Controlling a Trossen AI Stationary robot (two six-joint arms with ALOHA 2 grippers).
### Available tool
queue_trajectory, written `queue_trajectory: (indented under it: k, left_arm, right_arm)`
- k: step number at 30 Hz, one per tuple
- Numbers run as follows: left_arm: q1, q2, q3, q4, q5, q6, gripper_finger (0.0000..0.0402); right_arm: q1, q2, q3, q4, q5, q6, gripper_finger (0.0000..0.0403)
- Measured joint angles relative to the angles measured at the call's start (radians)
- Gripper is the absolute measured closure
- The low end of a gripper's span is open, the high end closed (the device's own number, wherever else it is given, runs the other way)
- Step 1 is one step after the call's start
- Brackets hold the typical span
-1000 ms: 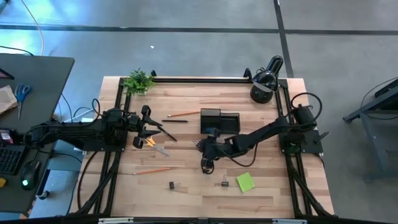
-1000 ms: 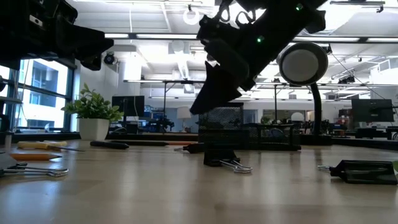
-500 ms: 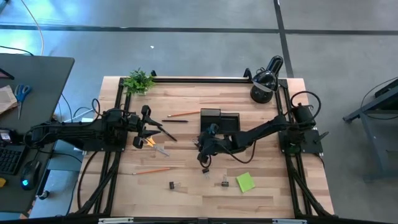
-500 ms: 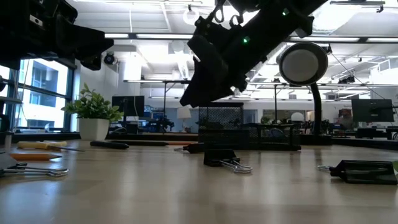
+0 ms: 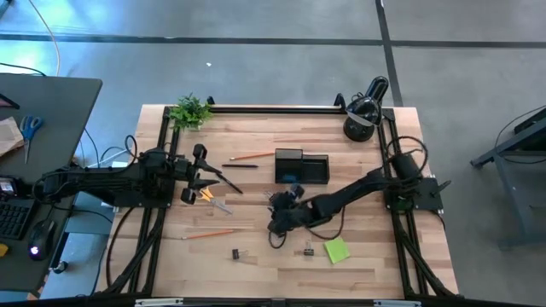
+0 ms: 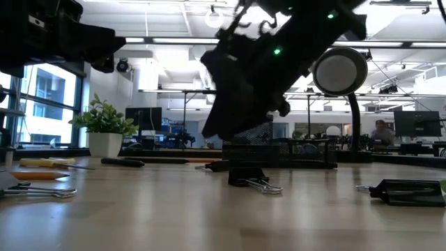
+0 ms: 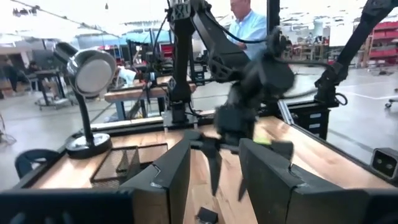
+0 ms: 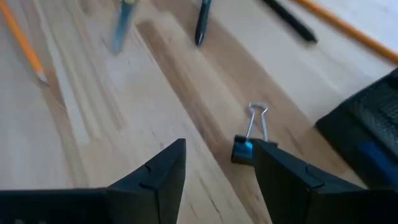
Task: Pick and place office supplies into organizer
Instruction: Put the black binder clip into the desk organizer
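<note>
As seen from the high view: right gripper (image 5: 275, 223) hangs mid-worktop (image 5: 367, 264), near the organizer (image 5: 302, 166); pencils (image 5: 210, 233), binder clips (image 5: 238, 253) and sticky pad (image 5: 336, 250) lie loose, so most sorting looks undone.
Low view: binder clip (image 6: 252, 183) lies under the dark right arm; open board around it.
Left wrist view: left gripper (image 7: 214, 177) waits at the left edge, fingers apart, empty.
Right wrist view: right gripper's fingers (image 8: 158, 171) apart, empty, above a clip (image 8: 247, 144).

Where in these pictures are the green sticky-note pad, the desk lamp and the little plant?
Sticky-note pad (image 5: 336, 250), high view, middle of its top sheet.
Desk lamp (image 5: 361, 112), high view, on its black domed head.
Plant (image 5: 189, 110), high view, centre of its leaves.
</note>
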Motion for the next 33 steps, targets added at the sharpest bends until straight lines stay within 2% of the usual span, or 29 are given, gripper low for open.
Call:
queue_trajectory:
  k: [5,9,15,23,33]
  left_arm:
    - [0.0,0.0,0.0,0.02,-0.001,0.031,0.0273]
    - [0.0,0.0,0.0,0.021,-0.001,0.038,0.0273]
    - [0.0,0.0,0.0,0.011,-0.002,0.036,0.0273]
    - [0.0,0.0,0.0,-0.024,-0.001,0.009,0.0273]
    - [0.0,0.0,0.0,-0.042,0.002,-0.019,0.0273]
  right_arm:
    - [0.002,0.096,0.183,-0.278,0.051,0.045,0.0175]
    - [0.002,0.154,0.286,-0.414,0.11,0.065,0.0126]
    - [0.0,0.192,0.313,-0.452,0.116,0.094,0.0074]
    - [0.001,0.189,0.247,-0.405,0.143,0.145,0.0067]
    - [-0.019,0.189,0.238,-0.369,0.158,0.132,0.0073]
